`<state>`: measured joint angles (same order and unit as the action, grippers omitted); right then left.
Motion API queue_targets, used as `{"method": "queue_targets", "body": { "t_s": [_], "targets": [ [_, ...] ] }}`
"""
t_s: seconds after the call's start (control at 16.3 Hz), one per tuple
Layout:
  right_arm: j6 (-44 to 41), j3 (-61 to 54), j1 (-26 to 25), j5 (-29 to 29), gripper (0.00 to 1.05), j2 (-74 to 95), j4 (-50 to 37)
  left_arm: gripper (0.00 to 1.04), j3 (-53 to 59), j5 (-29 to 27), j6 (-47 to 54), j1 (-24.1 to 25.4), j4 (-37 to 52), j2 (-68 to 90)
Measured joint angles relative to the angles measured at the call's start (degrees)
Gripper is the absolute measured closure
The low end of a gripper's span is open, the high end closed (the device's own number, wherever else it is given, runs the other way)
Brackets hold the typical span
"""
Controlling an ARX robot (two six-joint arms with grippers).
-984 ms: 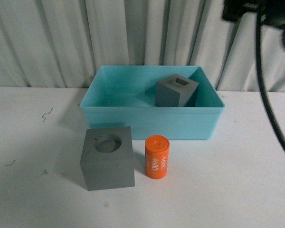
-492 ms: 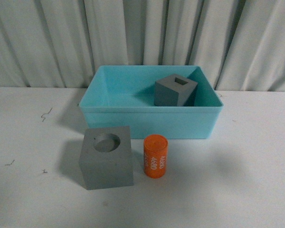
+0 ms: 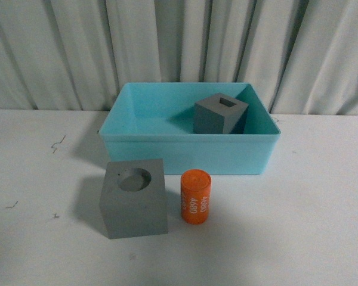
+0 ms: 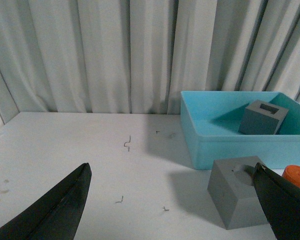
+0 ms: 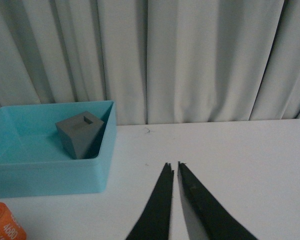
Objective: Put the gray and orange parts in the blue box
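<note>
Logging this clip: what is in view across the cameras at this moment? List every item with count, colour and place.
cube with rectangular recess: one, gray, inside the blue box, toward its right side, seemingly tilted
cube with round recess: one, gray, on the table in front of the box
cylinder marked 4680: one, orange, upright on the table just right of that cube
blue box: one, light turquoise, mid-table
table: one, white
curtain: one, pale gray, behind the table
left end effector: one, black, open wide, empty
right end effector: one, black, closed, empty
</note>
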<state>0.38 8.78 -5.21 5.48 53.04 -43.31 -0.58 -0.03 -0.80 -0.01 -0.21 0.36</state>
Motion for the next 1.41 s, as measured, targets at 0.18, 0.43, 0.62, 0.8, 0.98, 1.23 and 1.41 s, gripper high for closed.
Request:
{"method": "queue_targets", "body": {
  "t_s": [0.18,0.43,0.62,0.8,0.98,1.23,1.41],
  "targets": [
    [-0.2,-2.1,2.7,-4.0,1.03,-5.1,2.4,0.07,0.0,0.0,0.0,0.0,0.0,0.0],
    [-0.3,-3.5,5.6,-4.7,1.03,-8.5,4.2,0.07,0.0,0.0,0.0,0.0,0.0,0.0],
    [-0.2,-5.5,5.2,-5.5,1.03,-14.2,8.2,0.07,0.0,0.0,0.0,0.0,0.0,0.0],
    [-0.2,-8.1,5.2,-5.5,1.03,-18.3,10.1,0.07,0.0,0.0,0.0,0.0,0.0,0.0],
    [-0.2,-8.1,5.2,-5.5,1.03,-25.6,16.0,0.07,0.0,0.0,0.0,0.0,0.0,0.0],
    [-0.2,-8.1,5.2,-5.5,1.03,-32.7,22.5,0.07,0.0,0.0,0.0,0.0,0.0,0.0],
    [-0.2,-8.1,5.2,-5.5,1.03,-36.5,26.6,0.07,0.0,0.0,0.0,0.0,0.0,0.0]
  ]
}}
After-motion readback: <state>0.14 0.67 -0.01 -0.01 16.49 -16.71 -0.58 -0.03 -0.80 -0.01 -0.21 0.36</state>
